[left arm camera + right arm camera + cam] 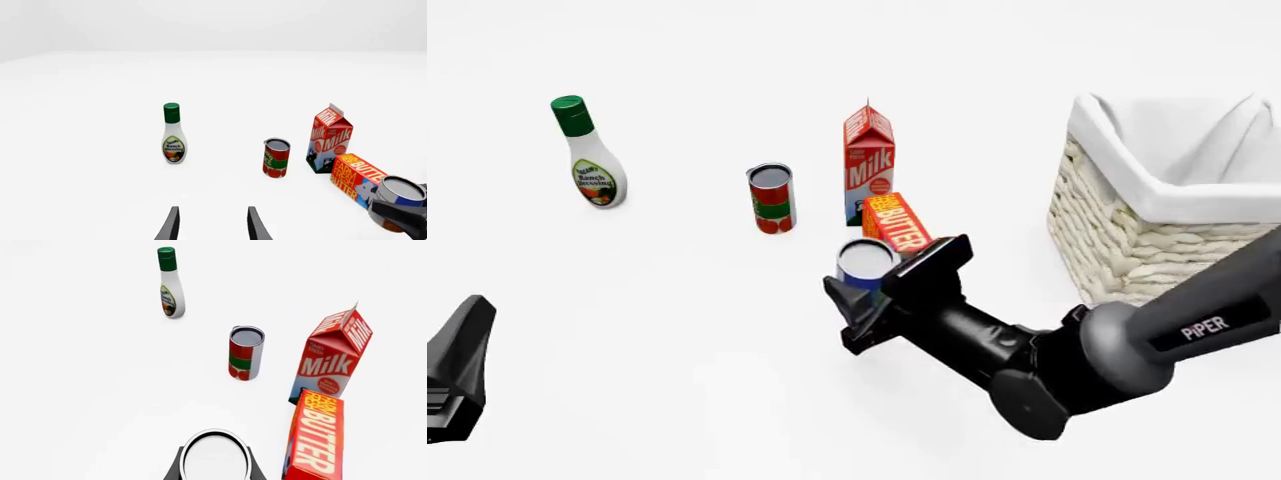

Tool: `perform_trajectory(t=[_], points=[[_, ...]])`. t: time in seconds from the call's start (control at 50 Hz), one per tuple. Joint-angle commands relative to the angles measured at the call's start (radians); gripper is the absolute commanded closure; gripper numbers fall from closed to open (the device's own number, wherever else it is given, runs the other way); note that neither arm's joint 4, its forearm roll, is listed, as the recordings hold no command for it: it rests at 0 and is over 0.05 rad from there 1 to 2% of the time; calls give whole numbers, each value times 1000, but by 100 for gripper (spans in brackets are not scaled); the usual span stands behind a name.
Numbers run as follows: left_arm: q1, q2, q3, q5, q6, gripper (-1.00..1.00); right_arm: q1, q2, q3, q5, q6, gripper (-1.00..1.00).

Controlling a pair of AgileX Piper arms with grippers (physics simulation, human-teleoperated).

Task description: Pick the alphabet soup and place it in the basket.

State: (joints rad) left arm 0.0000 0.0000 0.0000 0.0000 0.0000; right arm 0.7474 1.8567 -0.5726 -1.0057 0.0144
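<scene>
The alphabet soup (865, 262) is a small can with a silver-white top and a blue side, close beside the butter box. My right gripper (874, 285) is shut on it. In the right wrist view the alphabet soup's top (215, 457) fills the gap, with a dark finger (175, 467) pressed on each side. The left wrist view shows the alphabet soup (400, 191) held low in that gripper. The basket (1121, 250), cream wicker with a white cloth lining, stands at the right. My left gripper (212, 227) is open with nothing in it, at the near left (461, 365).
A butter box (898, 222) leans right behind the held can, with a milk carton (869, 160) beyond it. A red-and-green can (771, 198) stands to their left. A ranch dressing bottle (589, 155) is at the far left.
</scene>
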Motion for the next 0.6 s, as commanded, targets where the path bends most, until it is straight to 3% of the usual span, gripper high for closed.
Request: perform_trajectory(t=[0.02,0.28,0.6], points=[[0,0,0,0,0,-100,3,-176,61,37,3,100],[0,0,0,0,0,-100,-10,-380,116,110,-22,100],[0,0,0,0,0,-100,-51,-666,131,281,-68,100]])
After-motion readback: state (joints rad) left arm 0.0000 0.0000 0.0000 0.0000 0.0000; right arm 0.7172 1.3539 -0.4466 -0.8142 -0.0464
